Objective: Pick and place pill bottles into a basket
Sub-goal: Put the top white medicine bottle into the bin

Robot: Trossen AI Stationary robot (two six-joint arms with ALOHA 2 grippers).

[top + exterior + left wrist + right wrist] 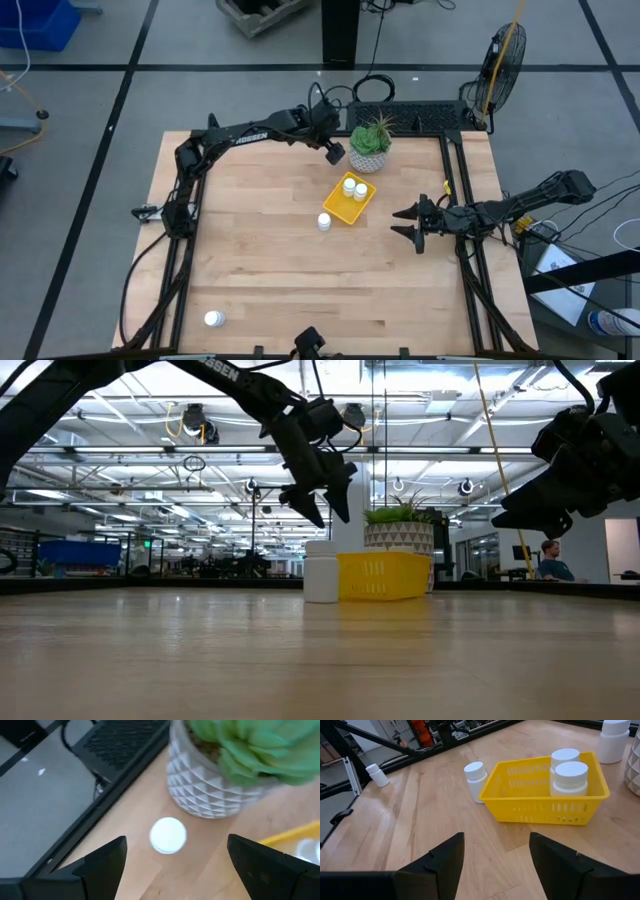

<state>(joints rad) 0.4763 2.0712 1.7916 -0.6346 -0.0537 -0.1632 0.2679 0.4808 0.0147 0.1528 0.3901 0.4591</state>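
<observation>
The yellow basket point(338, 209) stands on the table right of centre and holds two upright white pill bottles point(567, 775). A third bottle point(324, 222) stands on its base against the basket's near-left side. Another point(168, 835) stands beside the plant pot, seen cap-up in the left wrist view. My left gripper point(335, 152) is open and hangs above it, pointing down, with a finger on either side and clear of it. One more bottle point(213, 319) stands near the table's near-left corner. My right gripper point(402, 222) is open and empty, right of the basket, pointing at it.
A pale patterned pot with a spiky green plant point(370, 150) stands just behind the basket, close to my left gripper. A black mesh panel lies along the far edge. Bare wood point(260, 270) spreads over the table's left and near parts.
</observation>
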